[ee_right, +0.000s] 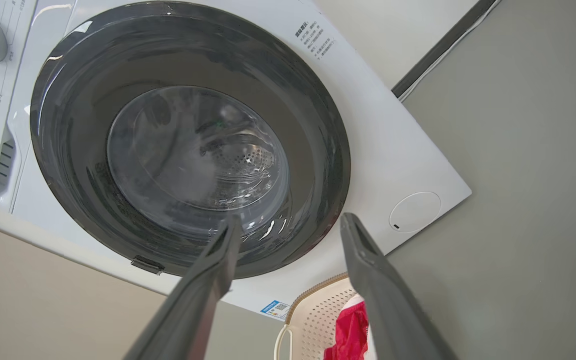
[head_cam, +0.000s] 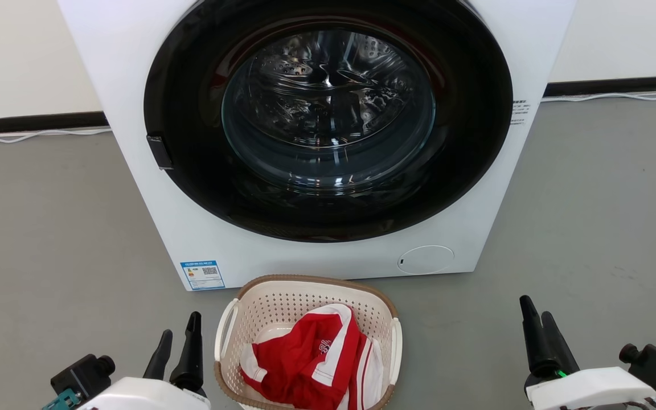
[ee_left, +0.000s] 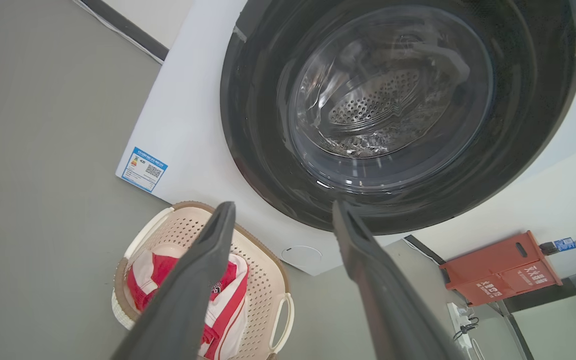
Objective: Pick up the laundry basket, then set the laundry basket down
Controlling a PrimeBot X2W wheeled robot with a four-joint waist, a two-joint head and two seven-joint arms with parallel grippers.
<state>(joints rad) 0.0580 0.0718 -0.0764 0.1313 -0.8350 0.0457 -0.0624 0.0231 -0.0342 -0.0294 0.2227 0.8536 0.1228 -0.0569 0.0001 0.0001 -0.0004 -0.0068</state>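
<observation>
Flanking the laundry basket (head_cam: 312,279), on the floor (head_cam: 49,228) at six o'clock from the washing machine (head_cam: 128,85), my left gripper (head_cam: 180,324) at nine and right gripper (head_cam: 534,307) farther off at three both stand spread and empty, so I worry a lopsided lift dumps the red-and-white garment (head_cam: 299,356).

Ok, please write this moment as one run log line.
stage: before pick | laundry basket: on floor, untouched | left gripper: open, empty | right gripper: open, empty

The left gripper (head_cam: 180,326) hovers just left of the laundry basket (head_cam: 294,300), fingers spread and empty. The right gripper (head_cam: 534,307) hangs well off to its right, likewise spread and empty.
</observation>
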